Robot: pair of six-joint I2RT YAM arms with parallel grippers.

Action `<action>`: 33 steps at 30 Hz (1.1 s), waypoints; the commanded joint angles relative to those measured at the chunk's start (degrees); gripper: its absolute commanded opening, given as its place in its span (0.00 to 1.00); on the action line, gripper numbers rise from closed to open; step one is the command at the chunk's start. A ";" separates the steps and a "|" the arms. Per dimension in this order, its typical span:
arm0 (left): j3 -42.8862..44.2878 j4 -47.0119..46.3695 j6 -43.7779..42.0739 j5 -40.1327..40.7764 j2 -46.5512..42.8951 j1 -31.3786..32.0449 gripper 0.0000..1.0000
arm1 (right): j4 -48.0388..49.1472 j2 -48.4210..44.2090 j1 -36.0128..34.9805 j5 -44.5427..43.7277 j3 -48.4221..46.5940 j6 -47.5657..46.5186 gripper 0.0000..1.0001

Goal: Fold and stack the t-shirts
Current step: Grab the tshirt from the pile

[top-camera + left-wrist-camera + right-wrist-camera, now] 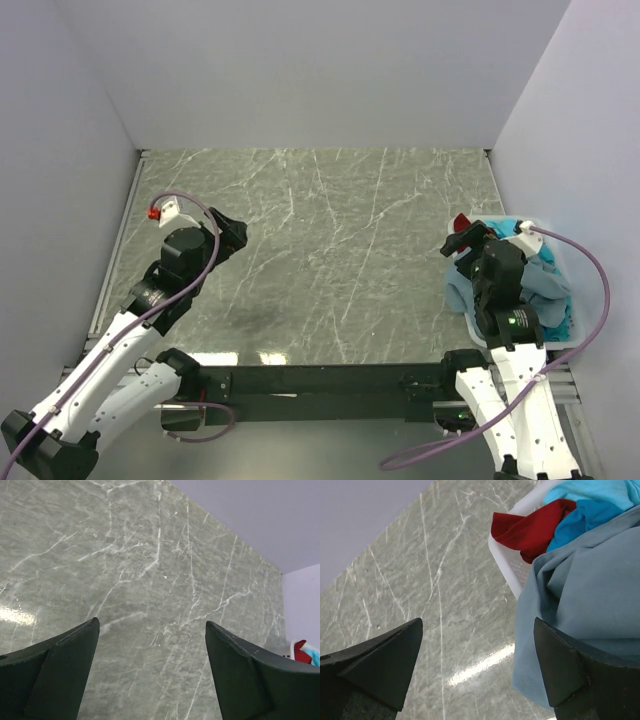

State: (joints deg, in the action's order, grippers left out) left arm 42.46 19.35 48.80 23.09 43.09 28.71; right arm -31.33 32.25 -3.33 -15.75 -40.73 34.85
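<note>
A grey-green marble-patterned table (330,240) with thin white veins fills the middle. Plain pale lavender walls (300,70) close it in at nine, twelve and three o'clock. Bright glare (262,357) lies along its six o'clock edge.

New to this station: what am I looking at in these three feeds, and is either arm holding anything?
Two robot arms are bolted at the near edge of a marble table. The overhead feed looks down from behind them; the other two come from wrist cameras, the dark wedges being each gripper's own fingers. The left gripper is open above the table. The right gripper, also open, is by the white bin at the right edge. In it lie t-shirts: a grey-blue one draped over the wall, a dark red one, turquoise-blue cloth. Nothing is held.
</note>
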 commanded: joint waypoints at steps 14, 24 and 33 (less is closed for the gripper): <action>-0.89 -4.41 -1.60 -0.33 6.04 0.03 0.90 | -29.22 12.30 0.26 -17.48 -14.30 9.53 0.98; -2.03 -3.80 -1.51 -0.07 3.58 0.03 0.94 | -21.06 17.93 0.26 -14.40 -7.88 9.97 0.94; -2.64 -3.97 -1.16 0.20 1.03 0.03 0.99 | -20.09 15.93 0.34 -17.56 -5.41 11.38 0.37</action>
State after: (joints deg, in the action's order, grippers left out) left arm 40.23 17.02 48.71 23.29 44.99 28.71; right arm -53.34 50.70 -3.33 -29.85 -46.35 44.88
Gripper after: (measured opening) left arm 0.988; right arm 0.418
